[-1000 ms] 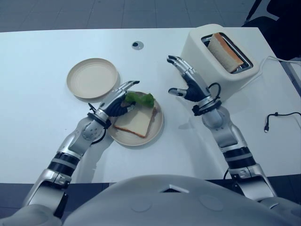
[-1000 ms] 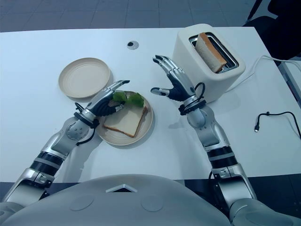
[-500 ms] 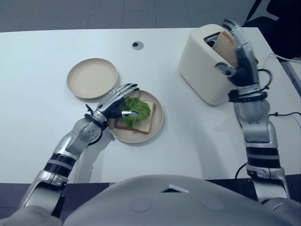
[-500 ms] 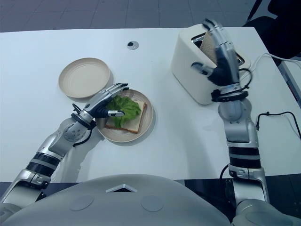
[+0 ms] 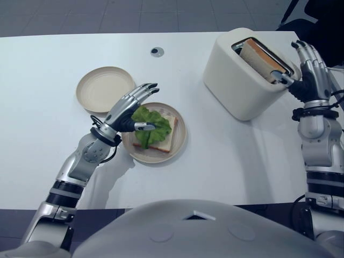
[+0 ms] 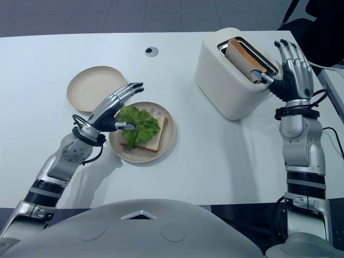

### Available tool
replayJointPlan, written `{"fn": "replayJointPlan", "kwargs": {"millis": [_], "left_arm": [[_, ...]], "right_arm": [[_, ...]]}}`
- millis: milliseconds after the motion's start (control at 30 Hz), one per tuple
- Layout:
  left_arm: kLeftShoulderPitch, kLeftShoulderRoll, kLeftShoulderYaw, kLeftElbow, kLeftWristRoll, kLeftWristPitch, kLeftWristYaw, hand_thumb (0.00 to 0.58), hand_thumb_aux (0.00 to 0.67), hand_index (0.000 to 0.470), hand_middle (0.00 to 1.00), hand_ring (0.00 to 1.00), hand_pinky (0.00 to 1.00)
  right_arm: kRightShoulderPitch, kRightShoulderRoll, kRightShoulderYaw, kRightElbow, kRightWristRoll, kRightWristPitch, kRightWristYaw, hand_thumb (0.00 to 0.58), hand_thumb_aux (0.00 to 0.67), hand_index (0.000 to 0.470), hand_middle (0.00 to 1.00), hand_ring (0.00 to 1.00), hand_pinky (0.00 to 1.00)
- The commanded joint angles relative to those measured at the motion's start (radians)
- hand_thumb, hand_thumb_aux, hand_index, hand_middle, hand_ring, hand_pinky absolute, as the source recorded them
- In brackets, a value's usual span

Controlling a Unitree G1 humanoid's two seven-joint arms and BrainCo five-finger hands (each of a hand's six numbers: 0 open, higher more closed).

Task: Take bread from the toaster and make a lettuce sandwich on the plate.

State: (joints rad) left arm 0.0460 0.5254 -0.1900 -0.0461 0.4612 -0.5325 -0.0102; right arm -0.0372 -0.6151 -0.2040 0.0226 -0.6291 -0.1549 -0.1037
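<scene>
A white toaster (image 5: 236, 86) stands at the back right with a bread slice (image 5: 259, 56) sticking out of its slot. My right hand (image 5: 308, 71) is open beside the toaster's right end, its thumb close to the end of the slice. On the plate (image 5: 181, 141) lies a bread slice (image 5: 165, 141) with a lettuce leaf (image 5: 152, 127) on top. My left hand (image 5: 128, 109) hovers open over the plate's left edge, holding nothing, with its thumb just above the lettuce.
An empty second plate (image 5: 104, 88) sits behind and left of the sandwich plate. A small round hole (image 5: 157, 51) marks the table's far middle. A black cable (image 6: 332, 133) lies at the right edge behind my right forearm.
My left hand laid the lettuce on the bread, let go and lifted slightly. My right hand swung from mid-table to the toaster, then to its right end.
</scene>
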Motion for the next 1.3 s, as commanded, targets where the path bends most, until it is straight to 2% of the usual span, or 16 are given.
{"fn": "replayJointPlan", "kwargs": {"millis": [33,133,167,200,233,533,600,700,767,867,967,1100,1200,1300], "left_arm": [[0.002,-0.009,0.013,0.005,-0.007,-0.004,-0.014,0.000,0.000,0.000,0.00,0.00,0.00],[0.003,-0.015,0.017,0.010,-0.013,-0.006,-0.015,0.000,0.000,0.000,0.00,0.00,0.00],[0.005,-0.017,0.019,0.010,-0.014,-0.005,-0.016,0.000,0.000,0.000,0.00,0.00,0.00],[0.006,-0.018,0.021,0.011,-0.013,-0.006,-0.016,0.000,0.000,0.000,0.00,0.00,0.00],[0.007,-0.020,0.022,0.011,-0.013,-0.006,-0.017,0.000,0.000,0.000,0.00,0.00,0.00],[0.007,-0.038,0.030,0.017,-0.012,-0.002,-0.018,0.000,0.000,0.000,0.00,0.00,0.00],[0.005,-0.043,0.037,0.024,-0.015,-0.003,-0.014,0.000,0.000,0.000,0.00,0.00,0.00],[-0.004,-0.054,0.061,0.044,-0.028,-0.005,0.007,0.000,0.000,0.000,0.00,0.00,0.00],[-0.019,-0.068,0.093,0.052,-0.040,-0.015,0.041,0.000,0.000,0.000,0.00,0.00,0.00],[-0.049,-0.114,0.199,0.027,-0.104,-0.036,0.134,0.000,0.000,0.000,0.00,0.00,0.00],[-0.075,-0.154,0.322,0.015,-0.187,-0.046,0.222,0.000,0.000,0.000,0.00,0.00,0.00],[-0.096,-0.192,0.419,0.020,-0.261,-0.063,0.284,0.000,0.000,0.000,0.00,0.00,0.00],[-0.097,-0.199,0.440,0.041,-0.251,-0.081,0.291,0.000,0.000,0.000,0.00,0.00,0.00],[-0.091,-0.195,0.418,0.066,-0.219,-0.116,0.273,0.000,0.000,0.000,0.00,0.00,0.00]], "right_arm": [[0.000,-0.019,0.041,-0.016,-0.015,-0.003,0.017,0.000,0.000,0.000,0.00,0.00,0.00],[0.006,-0.023,0.056,-0.060,-0.015,-0.015,0.022,0.014,0.008,0.006,0.00,0.00,0.00],[0.004,-0.024,0.055,-0.064,-0.016,-0.015,0.016,0.530,0.473,0.332,0.07,0.07,0.07],[0.001,-0.026,0.054,-0.065,-0.018,-0.014,0.010,0.580,0.670,0.470,0.98,0.98,0.98],[0.000,-0.027,0.050,-0.068,-0.020,-0.013,0.005,0.580,0.670,0.470,1.00,1.00,1.00],[-0.042,-0.001,0.011,-0.122,0.018,-0.022,-0.075,0.580,0.670,0.470,1.00,1.00,1.00],[-0.071,0.027,-0.001,-0.184,0.036,-0.061,-0.126,0.580,0.670,0.470,1.00,1.00,1.00],[-0.115,0.094,0.006,-0.304,0.081,-0.172,-0.209,0.580,0.670,0.470,1.00,1.00,1.00],[-0.114,0.151,0.074,-0.353,0.118,-0.259,-0.215,0.580,0.670,0.470,1.00,1.00,1.00],[-0.082,0.223,0.247,-0.366,0.344,-0.315,-0.067,0.580,0.670,0.470,1.00,1.00,1.00],[-0.043,0.244,0.399,-0.313,0.553,-0.284,0.145,0.580,0.670,0.470,1.00,1.00,1.00],[-0.016,0.299,0.493,-0.178,0.644,-0.192,0.292,0.580,0.670,0.470,1.00,1.00,1.00],[0.010,0.383,0.576,-0.081,0.606,-0.147,0.311,0.580,0.670,0.470,1.00,1.00,1.00],[-0.006,0.449,0.606,0.013,0.522,-0.138,0.263,0.580,0.670,0.470,1.00,1.00,1.00]]}}
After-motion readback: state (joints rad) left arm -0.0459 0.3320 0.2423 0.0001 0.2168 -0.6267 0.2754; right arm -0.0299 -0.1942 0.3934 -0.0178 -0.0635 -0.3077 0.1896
